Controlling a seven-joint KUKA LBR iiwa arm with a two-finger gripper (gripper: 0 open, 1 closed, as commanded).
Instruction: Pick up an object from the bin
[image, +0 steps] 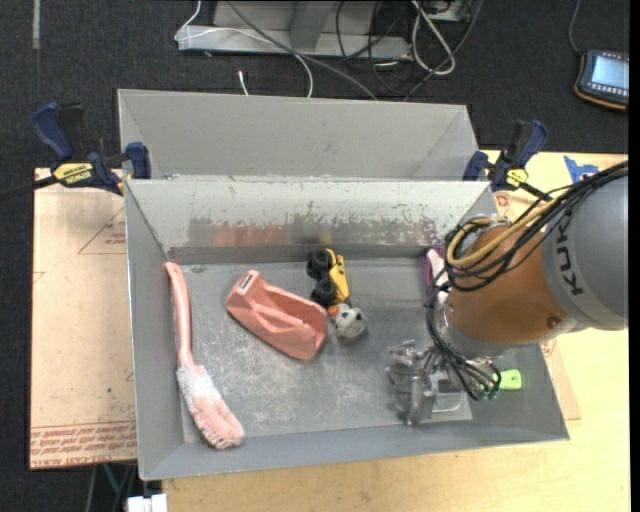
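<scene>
My gripper (415, 386) hangs low over the bin's front right floor, its metal body pointing down at bare floor. A small green piece (511, 379) lies just right of it, partly behind cables. To its upper left sit a small white ball with dark spots (348, 321) and a yellow toy vehicle with black wheels (329, 277). A salmon-pink soft block (277, 315) rests left of the ball. Nothing shows between the gripper's tips.
A long pink brush (193, 360) lies along the left wall, bristles toward the front. A magenta item (432, 268) stands against the right wall, partly hidden by the arm. The arm with its orange cover and cables covers the bin's right side.
</scene>
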